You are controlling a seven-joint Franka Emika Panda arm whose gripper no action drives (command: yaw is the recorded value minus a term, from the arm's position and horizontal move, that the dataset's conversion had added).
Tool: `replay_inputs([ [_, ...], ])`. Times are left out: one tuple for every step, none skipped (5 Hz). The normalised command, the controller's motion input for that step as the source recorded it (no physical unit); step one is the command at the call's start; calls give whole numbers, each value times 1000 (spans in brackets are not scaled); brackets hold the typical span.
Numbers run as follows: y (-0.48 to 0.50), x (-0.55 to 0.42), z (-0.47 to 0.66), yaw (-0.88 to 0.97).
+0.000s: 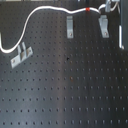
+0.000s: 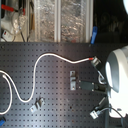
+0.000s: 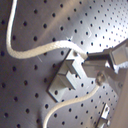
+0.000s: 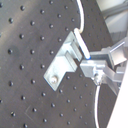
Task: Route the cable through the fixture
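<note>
The cable [image 1: 47, 10] lies across the black pegboard [image 1: 70, 90], running mostly side to side in the first exterior view: it comes in low at the first exterior view's left, climbs in a curve, then runs along the far edge toward the first exterior view's right, where its red band [image 1: 88, 9] sits just short of the gripper [image 1: 109, 7]. That red-banded end points toward the gripper. Three grey clips stand on the board: one [image 1: 20, 55] near the cable's low left stretch, a middle one [image 1: 70, 26] just under the cable's long run, and a third [image 1: 104, 26] below the gripper.

The second exterior view looks down on the board instead: the cable [image 2: 37, 67] loops up and across to the red band [image 2: 92, 59], and the arm's white body [image 2: 117, 70] hides much of what lies beside it. Foil-wrapped bins [image 2: 60, 17] sit behind the board, seen only here.

Only the wrist views show the close work. In the first wrist view the cable [image 3: 45, 49] passes over a clip [image 3: 67, 77]; in the second wrist view it [image 4: 82, 45] lies against the clip's [image 4: 62, 62] upper edge. The fingers [image 4: 95, 66] sit beside the clip, pinched onto the cable.
</note>
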Motion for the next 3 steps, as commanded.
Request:
replay_inputs([
  [-272,-229,87,-380],
  [-15,-183,92,-220],
  [80,-172,98,0],
])
